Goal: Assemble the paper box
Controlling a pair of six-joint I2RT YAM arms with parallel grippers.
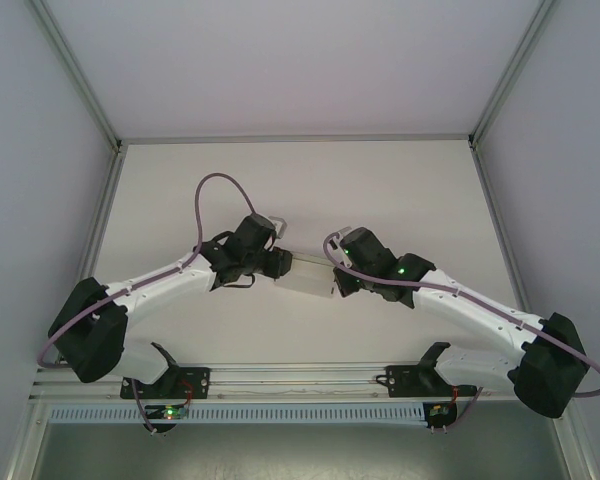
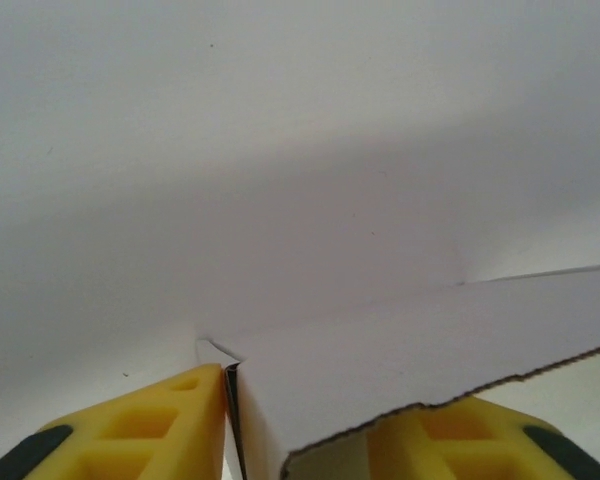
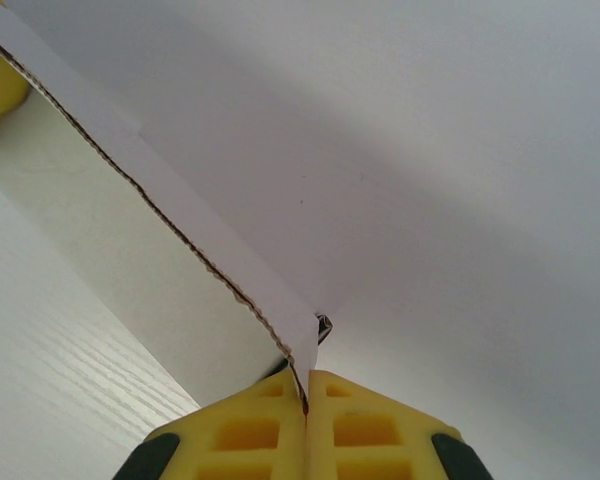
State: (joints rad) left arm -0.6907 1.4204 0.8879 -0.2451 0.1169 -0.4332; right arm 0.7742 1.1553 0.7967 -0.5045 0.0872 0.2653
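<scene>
So the white thin paperboard box sits mid-table, right between the two arms and just in front of both wrists. From the top camera its long axis runs gripper to gripper, tilted a bit so the right end is nearer the bases. Neither arm is really nearer, since each has one end.

The right gripper has its yellow fingers pressed flat together on a single raw edge of the box. In the right wrist view the gripper has that edge slotting straight into the seam, with the panel fanning up and away.

The left gripper is the iffy one. In its own camera the gripper has its jaws part spread, straddling a folded wall of the box. One finger sits against the fold. I honestly can't tell if it's biting yet.

My guess is the next fold hinges on that left end, so the wall has to sit squarely between those jaws.
</scene>
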